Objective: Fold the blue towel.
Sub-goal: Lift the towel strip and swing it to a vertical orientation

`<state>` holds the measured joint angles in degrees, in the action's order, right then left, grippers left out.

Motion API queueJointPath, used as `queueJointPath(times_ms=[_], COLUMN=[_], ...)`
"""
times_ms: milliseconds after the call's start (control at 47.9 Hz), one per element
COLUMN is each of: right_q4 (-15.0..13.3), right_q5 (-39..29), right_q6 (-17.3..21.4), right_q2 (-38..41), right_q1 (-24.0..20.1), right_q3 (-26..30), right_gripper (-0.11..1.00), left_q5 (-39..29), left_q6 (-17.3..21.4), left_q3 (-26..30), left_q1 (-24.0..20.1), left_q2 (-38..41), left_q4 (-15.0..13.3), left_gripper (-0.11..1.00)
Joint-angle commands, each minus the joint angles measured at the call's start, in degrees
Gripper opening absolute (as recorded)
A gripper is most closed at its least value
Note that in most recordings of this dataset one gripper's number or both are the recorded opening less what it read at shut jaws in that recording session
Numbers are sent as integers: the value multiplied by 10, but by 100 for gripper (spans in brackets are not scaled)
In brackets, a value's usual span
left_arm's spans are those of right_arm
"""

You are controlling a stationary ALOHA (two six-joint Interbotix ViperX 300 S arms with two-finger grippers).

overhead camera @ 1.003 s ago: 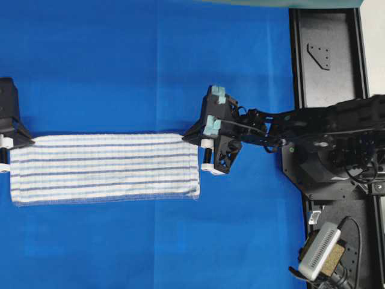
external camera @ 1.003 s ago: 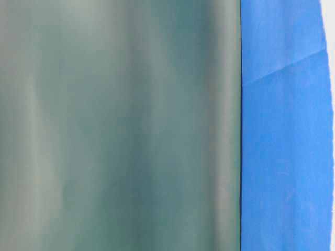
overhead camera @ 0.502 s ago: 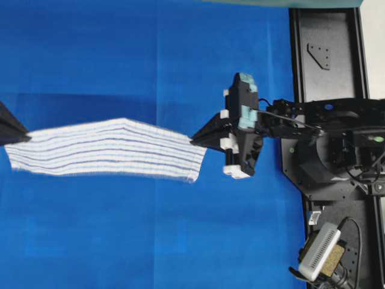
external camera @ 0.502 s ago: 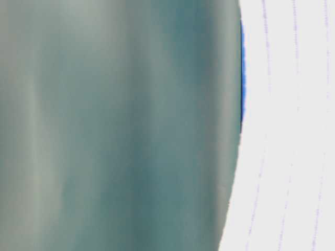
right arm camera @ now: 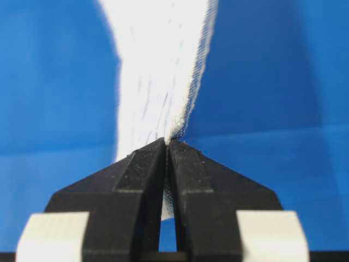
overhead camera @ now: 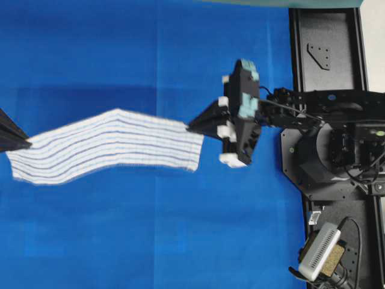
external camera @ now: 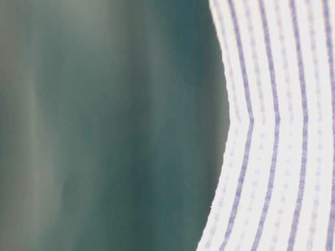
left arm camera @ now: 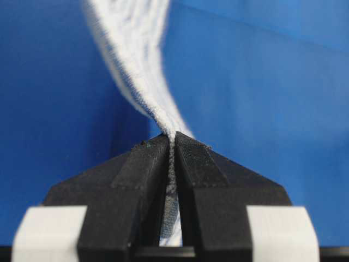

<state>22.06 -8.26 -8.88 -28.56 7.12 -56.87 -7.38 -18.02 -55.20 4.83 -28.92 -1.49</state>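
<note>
Striped towel (overhead camera: 108,147) hangs stretched between both grippers above the blue cover (overhead camera: 120,241), sagging unevenly; no readable writing anywhere. Left gripper (left arm camera: 172,143) and right gripper (right arm camera: 166,144) are each clamped tight on an opposite towel corner.

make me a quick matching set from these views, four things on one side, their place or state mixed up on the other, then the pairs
Things:
1. left gripper
2. right gripper
3. blue towel
4. table covering

Place or state:
A. plain bright blue, lying under everything
B. striped, hanging stretched between two grippers
C. shut on the towel end at the overhead view's left edge
D. shut on the towel end nearer the black arm base

Pairs: 1-C, 2-D, 3-B, 4-A
</note>
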Motion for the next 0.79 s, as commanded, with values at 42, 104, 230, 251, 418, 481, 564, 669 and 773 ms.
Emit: queueJointPath(times_ms=[42, 104, 230, 251, 418, 481, 564, 669, 773], right_q4=[-19, -30, -52, -55, -86, -97, -107, -119, -127], right_q5=[9, 10, 15, 16, 28, 34, 40, 47, 54], right_q6=[-2, -2, -1, -2, -2, -2, -2, -2, -2], right_q2=[33, 52, 96, 103, 149, 163, 179, 195, 200], right_q1=[41, 56, 85, 89, 116, 122, 130, 142, 149], right_q3=[47, 64, 103, 109, 157, 173, 192, 212, 220], right_gripper=[14, 14, 14, 14, 14, 14, 14, 14, 14], left_q5=[33, 47, 81, 89, 144, 160, 174, 187, 196], left_q6=[-20, -30, -39, -40, -50, -50, -49, -49, -47], left_q3=[25, 30, 36, 37, 52, 64, 81, 108, 147], left_q1=[14, 21, 34, 36, 46, 49, 51, 52, 52], left_q2=[18, 28, 55, 61, 112, 134, 161, 196, 232], left_q4=[-1, -1, -1, -1, -1, -1, -1, -1, -1], left_gripper=[3, 3, 3, 3, 3, 3, 3, 3, 3])
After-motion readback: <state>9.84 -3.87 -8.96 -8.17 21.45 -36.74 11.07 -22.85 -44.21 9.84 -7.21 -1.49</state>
